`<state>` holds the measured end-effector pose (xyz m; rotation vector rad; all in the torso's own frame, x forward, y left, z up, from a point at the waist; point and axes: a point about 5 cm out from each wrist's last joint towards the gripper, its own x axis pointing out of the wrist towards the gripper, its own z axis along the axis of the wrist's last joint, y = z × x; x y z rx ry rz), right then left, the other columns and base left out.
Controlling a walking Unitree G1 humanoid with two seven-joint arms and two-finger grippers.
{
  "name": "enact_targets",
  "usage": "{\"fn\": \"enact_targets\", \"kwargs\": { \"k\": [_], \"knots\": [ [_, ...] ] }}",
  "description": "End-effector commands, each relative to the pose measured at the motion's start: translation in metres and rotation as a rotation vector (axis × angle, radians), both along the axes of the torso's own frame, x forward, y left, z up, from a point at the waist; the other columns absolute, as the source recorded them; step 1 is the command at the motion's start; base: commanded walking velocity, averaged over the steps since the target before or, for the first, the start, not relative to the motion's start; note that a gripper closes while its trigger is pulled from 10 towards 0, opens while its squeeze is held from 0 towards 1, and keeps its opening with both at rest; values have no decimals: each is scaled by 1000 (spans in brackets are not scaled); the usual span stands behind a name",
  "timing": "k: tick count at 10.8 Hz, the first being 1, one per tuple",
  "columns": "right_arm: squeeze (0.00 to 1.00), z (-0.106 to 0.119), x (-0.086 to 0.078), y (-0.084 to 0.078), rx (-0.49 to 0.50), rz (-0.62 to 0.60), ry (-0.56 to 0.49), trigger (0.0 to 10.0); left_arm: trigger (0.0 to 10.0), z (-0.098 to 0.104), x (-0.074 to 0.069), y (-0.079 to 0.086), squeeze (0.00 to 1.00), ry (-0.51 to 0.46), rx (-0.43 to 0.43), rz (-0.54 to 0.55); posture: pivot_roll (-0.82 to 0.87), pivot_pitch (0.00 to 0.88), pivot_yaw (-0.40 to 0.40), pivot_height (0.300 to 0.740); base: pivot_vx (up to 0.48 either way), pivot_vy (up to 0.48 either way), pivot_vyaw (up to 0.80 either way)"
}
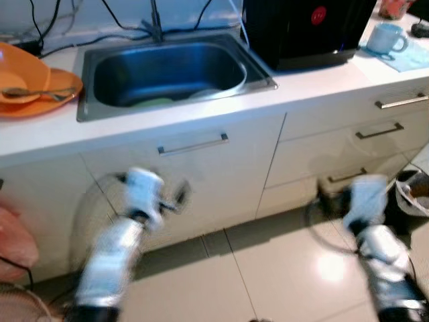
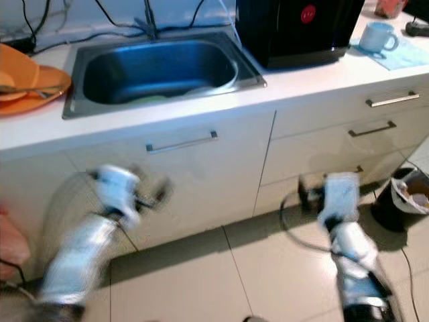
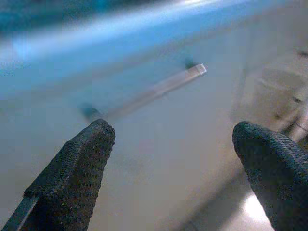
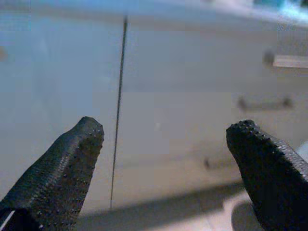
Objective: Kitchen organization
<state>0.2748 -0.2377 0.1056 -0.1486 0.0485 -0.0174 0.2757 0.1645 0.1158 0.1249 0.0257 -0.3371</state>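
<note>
A steel sink (image 1: 167, 70) is set into the white counter (image 1: 315, 80), with pale dishes lying in its basin. Orange plates (image 1: 33, 87) with a spoon rest on the counter to its left. A light blue mug (image 1: 387, 37) stands on a cloth at the far right. Both arms are blurred and held low in front of the cabinets. My left gripper (image 3: 173, 163) is open, facing the cabinet door handle (image 3: 154, 91) below the sink. My right gripper (image 4: 166, 163) is open and empty, pointed at the drawer fronts (image 4: 202, 96).
A black appliance (image 1: 305, 30) stands on the counter right of the sink. Cables run along the back wall. A dark bin (image 1: 412, 191) sits on the tiled floor at the right. Something pink (image 1: 13, 241) is at the left edge.
</note>
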Motion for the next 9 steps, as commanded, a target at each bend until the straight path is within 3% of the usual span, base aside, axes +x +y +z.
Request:
{"fn": "enact_targets", "kwargs": {
  "k": [1,3,4,6,9],
  "knots": [
    [0,18,-4,13,24,39,-39,10000,10000,19,-3,-5,0,-71,17,-28,102,0,62,740,0,0,0],
    [0,38,-8,33,36,50,-109,10000,10000,41,3,-25,0,-185,11,-40,90,0,64,740,0,0,0],
    [0,40,-10,39,34,48,-122,10000,10000,37,7,-24,0,-162,1,3,85,0,64,740,0,0,0],
    [0,45,-12,38,24,27,-121,10000,10000,38,10,-18,0,-146,-22,58,93,0,55,740,0,0,0],
    [0,48,-11,33,-34,75,-97,10000,10000,35,3,-23,0,-134,-7,14,104,0,33,740,0,0,0]
  ]
}}
